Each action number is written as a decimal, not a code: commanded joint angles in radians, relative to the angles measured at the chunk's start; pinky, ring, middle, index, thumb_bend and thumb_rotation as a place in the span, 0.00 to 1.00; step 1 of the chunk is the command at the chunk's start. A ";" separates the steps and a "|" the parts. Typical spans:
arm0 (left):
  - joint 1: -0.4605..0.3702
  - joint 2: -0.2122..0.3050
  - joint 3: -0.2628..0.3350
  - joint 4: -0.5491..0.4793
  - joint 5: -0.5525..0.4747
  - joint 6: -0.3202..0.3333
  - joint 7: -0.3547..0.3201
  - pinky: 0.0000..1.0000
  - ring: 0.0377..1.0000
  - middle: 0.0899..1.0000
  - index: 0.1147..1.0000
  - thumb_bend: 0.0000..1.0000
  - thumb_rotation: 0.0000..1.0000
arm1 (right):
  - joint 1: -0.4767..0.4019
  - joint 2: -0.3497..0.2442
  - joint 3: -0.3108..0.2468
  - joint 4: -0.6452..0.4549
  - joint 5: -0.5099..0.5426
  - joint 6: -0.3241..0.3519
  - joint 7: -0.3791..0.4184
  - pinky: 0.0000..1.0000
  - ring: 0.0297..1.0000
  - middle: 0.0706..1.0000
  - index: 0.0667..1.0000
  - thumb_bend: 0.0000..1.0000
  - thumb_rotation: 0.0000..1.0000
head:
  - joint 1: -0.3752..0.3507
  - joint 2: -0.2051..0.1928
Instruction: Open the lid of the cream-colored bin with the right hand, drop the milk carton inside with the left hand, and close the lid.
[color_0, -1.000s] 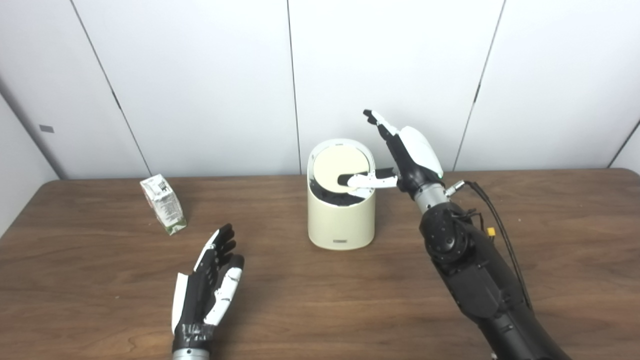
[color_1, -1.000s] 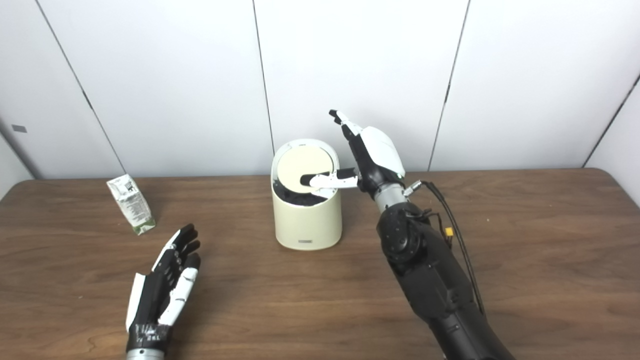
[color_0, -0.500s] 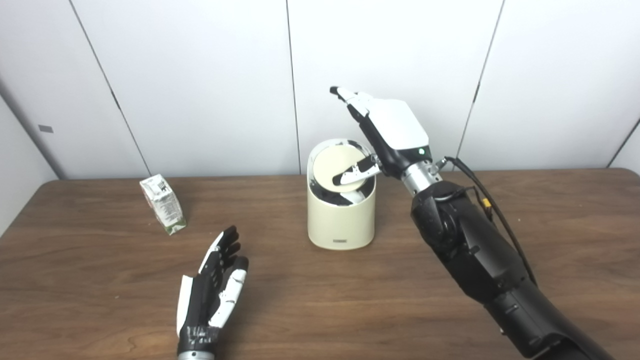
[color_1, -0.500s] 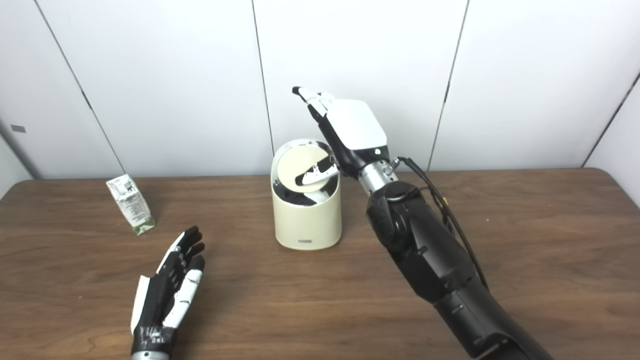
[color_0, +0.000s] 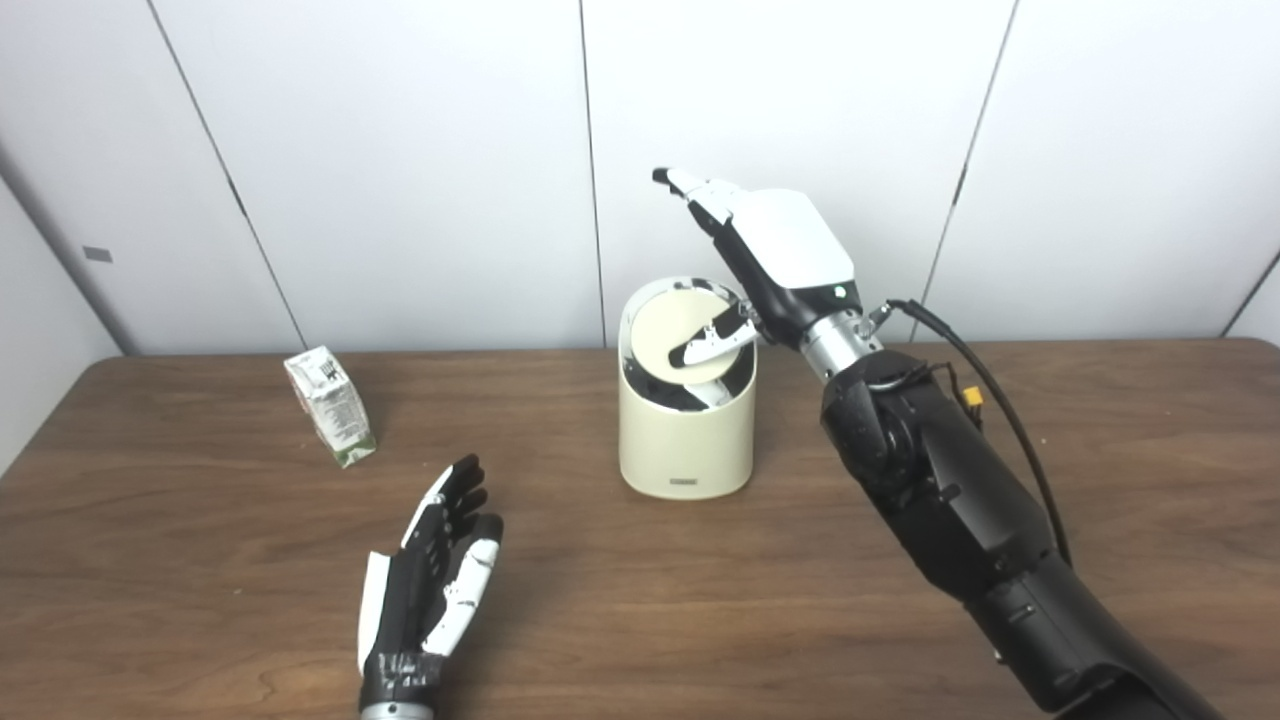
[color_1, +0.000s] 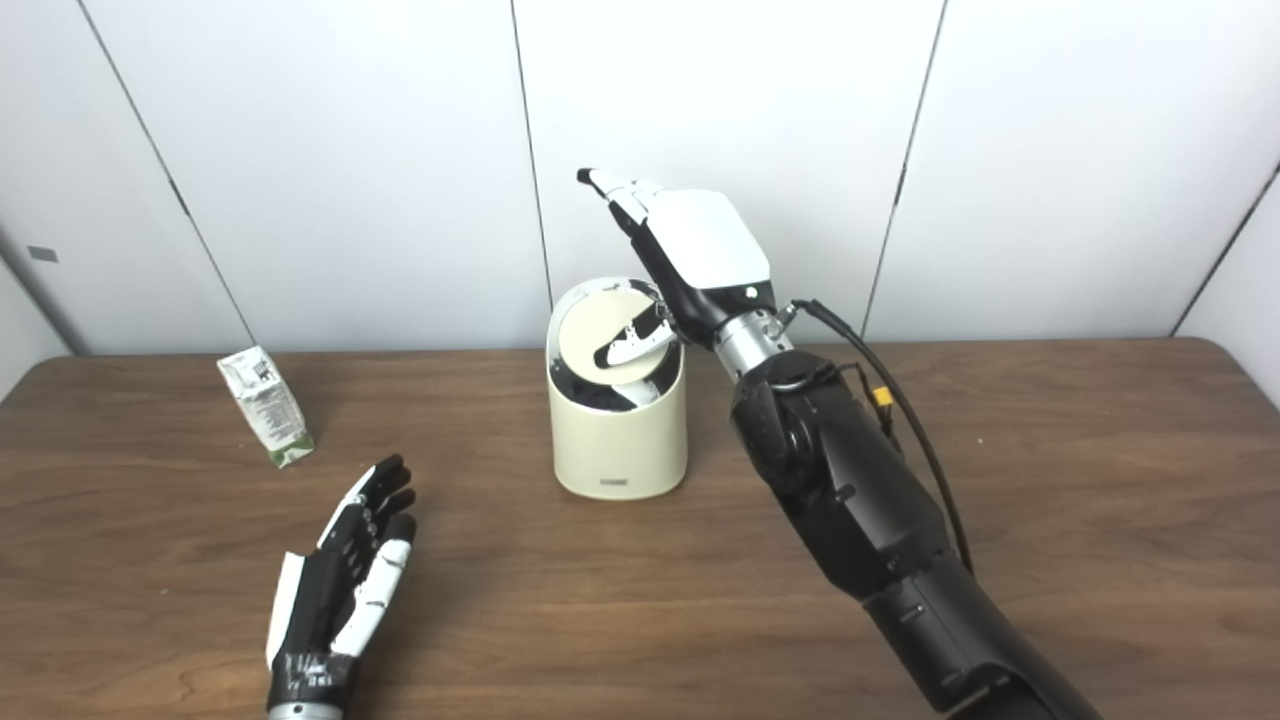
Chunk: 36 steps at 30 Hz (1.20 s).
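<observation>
Right hand (color_0: 775, 255) is over the bin (color_0: 686, 440) at mid-surface, fingers together, gripping nothing, thumb pressing the lid (color_0: 685, 338), which is still shut, with a dark rim at its front. Best to press steadily, then let go so it springs open. Left hand (color_0: 430, 590) lies open and empty near the front edge; the carton (color_0: 330, 405) stands toward the back-left corner.

Bright, even light from above; soft faint shadows on the brown wooden table (color_0: 640, 600); slightly soft focus throughout.
</observation>
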 joint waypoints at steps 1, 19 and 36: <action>0.048 -0.008 -0.008 0.036 0.012 0.002 0.015 0.86 0.86 0.88 0.91 0.53 0.68 | -0.010 0.017 -0.047 -0.026 0.052 0.022 0.008 0.79 0.88 0.89 0.92 0.94 0.18 | 0.000 0.001; 0.042 0.001 -0.001 0.040 0.007 0.014 0.010 0.88 0.86 0.88 0.92 0.50 0.58 | 0.080 0.120 -0.305 -0.210 0.481 0.338 0.131 0.74 0.84 0.87 0.89 0.76 0.38 | -0.005 -0.003; 0.040 0.014 0.001 0.039 0.020 0.015 0.011 0.87 0.86 0.88 0.92 0.54 0.55 | 0.319 0.057 -0.315 -0.383 0.516 0.296 0.129 0.74 0.84 0.85 0.90 0.65 0.51 | -0.012 0.001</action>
